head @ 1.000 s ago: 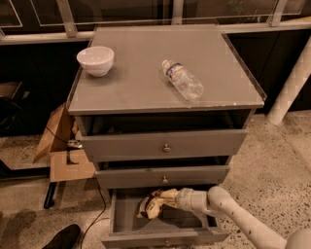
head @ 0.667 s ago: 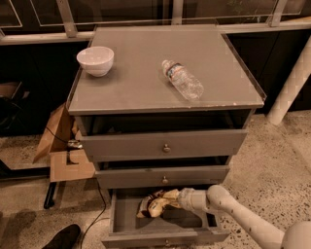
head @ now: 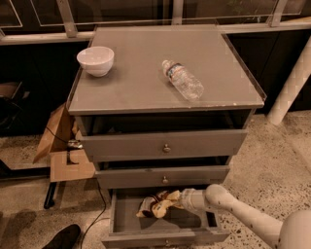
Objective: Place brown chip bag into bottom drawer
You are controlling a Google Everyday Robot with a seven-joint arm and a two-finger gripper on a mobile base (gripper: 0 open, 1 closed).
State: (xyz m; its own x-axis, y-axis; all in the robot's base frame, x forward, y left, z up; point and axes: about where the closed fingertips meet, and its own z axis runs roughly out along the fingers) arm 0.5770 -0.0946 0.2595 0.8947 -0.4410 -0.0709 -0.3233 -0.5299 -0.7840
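Gripper (head: 176,198): over open bottom drawer (head: 160,237), fingers clenched on brown chip bag (head: 153,206); bag trails lengthwise along drawer.

Indoor workspace, possibly a lab or office, as indicated by speckled terrazzo floor (head: 272,146), framed glass panels (head: 121,9), cardboard boxes (head: 70,165) and a trailing cable (head: 99,194). The gripper (head: 177,198) is seen inside the bottom drawer (head: 160,239).

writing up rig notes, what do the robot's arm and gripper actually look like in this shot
The arm is smooth, off-white and tubular, with a rounded ball-like joint and a bulkier rounded segment at lower right. No cables show. The gripper, over the shallow grey wooden bottom drawer, has the same pale casing.
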